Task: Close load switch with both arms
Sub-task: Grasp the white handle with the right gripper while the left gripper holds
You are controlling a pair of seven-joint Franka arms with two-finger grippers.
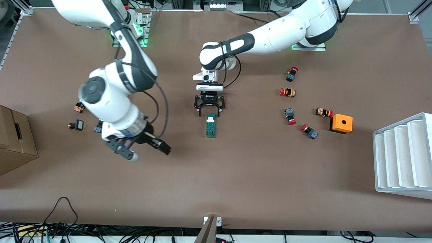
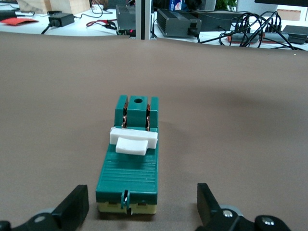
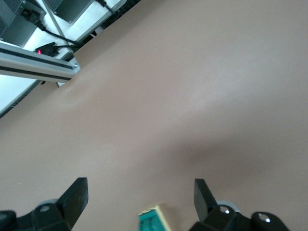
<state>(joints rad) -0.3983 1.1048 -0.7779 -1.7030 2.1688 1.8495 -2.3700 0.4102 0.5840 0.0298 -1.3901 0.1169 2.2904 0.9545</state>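
The load switch (image 1: 211, 126), a narrow dark-green block with a ribbed top, lies flat at the table's middle. Its white sliding piece (image 1: 211, 118) is at the end farther from the front camera. My left gripper (image 1: 210, 111) is open and low over that end, with a finger on each side and not touching. In the left wrist view the switch (image 2: 129, 168) lies between the open fingers (image 2: 73, 208), with the white piece (image 2: 134, 140) raised on top. My right gripper (image 1: 146, 151) is open and empty, toward the right arm's end from the switch. The right wrist view shows only a corner of the switch (image 3: 154, 219).
Several red-capped push buttons (image 1: 288, 92) and an orange box with a hole (image 1: 341, 123) lie toward the left arm's end. A white slotted tray (image 1: 403, 155) stands at that table edge. A cardboard box (image 1: 13, 140) and small parts (image 1: 78, 125) are at the right arm's end.
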